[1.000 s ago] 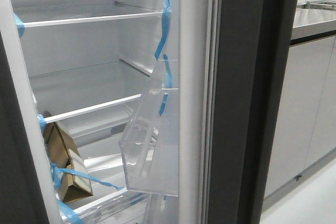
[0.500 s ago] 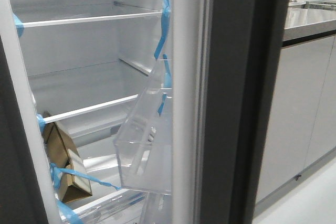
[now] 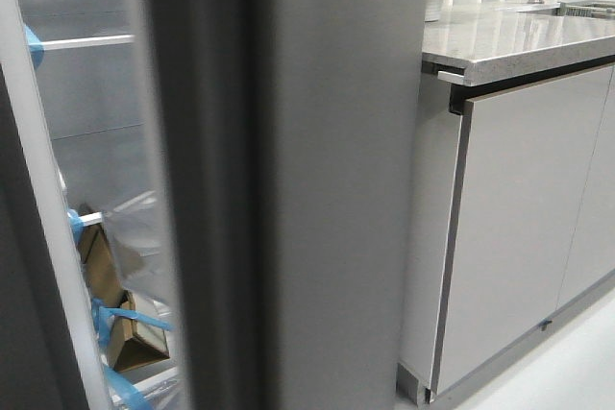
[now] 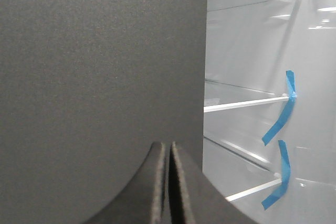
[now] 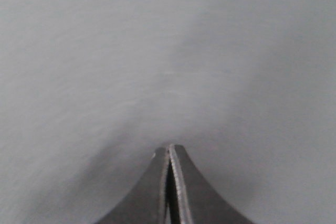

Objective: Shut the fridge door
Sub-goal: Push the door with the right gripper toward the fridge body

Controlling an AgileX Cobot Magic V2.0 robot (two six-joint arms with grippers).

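While the fridge door (image 3: 298, 180) fills mid-frame as a blurred dark-grey panel, a sliver of white interior shows at left with blue tape (image 3: 120, 319) and a cardboard carton (image 3: 120, 319) (no readable writing). Right stands a pale cabinet (image 3: 519, 228). Left gripper (image 4: 169, 182) and right gripper (image 5: 169, 182) both have fingers pressed together, empty.

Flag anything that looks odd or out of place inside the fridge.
Blue tape strips cling to the shelf ends, and a brown carton on a lower shelf leans askew, strapped with more blue tape. The fridge door is blurred but looks undamaged.
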